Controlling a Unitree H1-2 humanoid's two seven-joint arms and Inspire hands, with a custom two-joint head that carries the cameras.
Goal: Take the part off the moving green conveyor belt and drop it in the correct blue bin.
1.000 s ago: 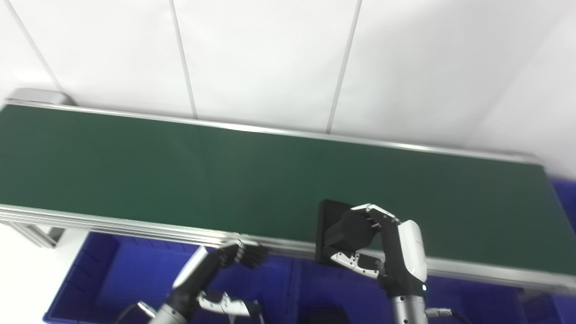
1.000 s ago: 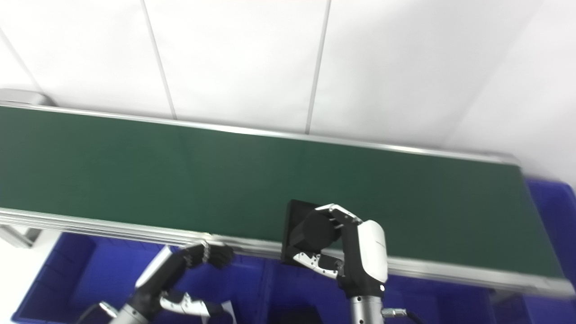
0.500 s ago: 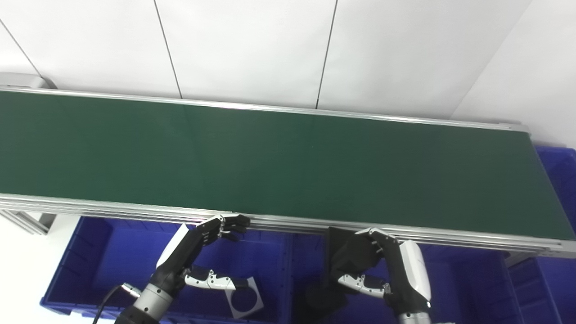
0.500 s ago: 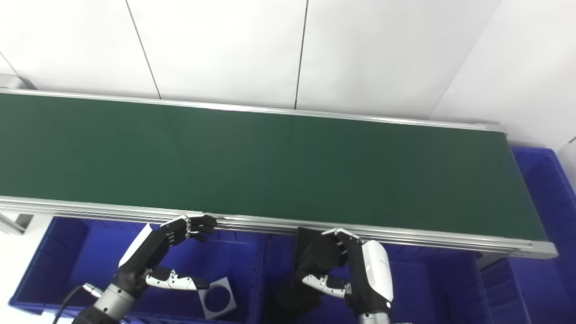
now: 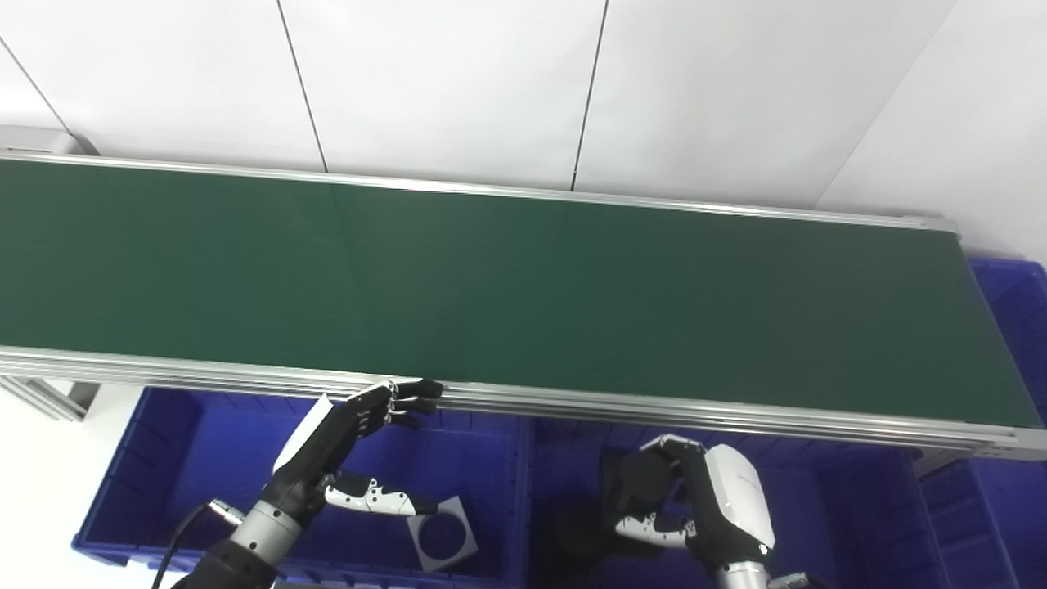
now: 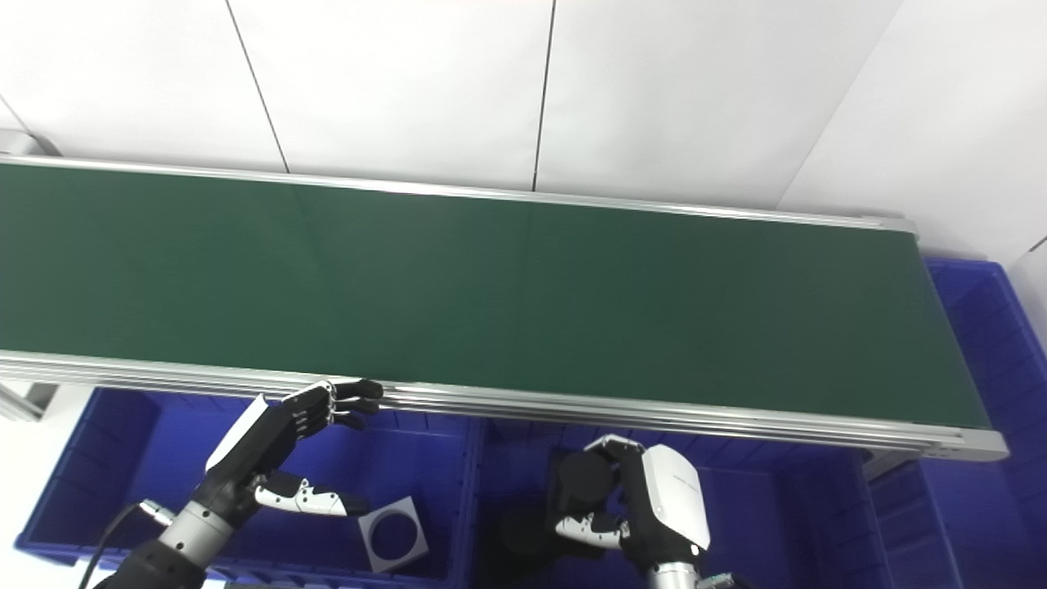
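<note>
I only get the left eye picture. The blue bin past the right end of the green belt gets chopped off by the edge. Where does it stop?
Observer: In the right eye view the end bin shows its back right corner, and its right wall starts running toward us.
Operator: Can you see the silver end bit whole?
Observer: Yes. The belt frame shows its near right corner whole, with more of that blue bin beyond it.

Left robot hand (image 5: 339, 429) spread; right robot hand (image 5: 695, 507) curled around black part (image 5: 634, 491).
</note>
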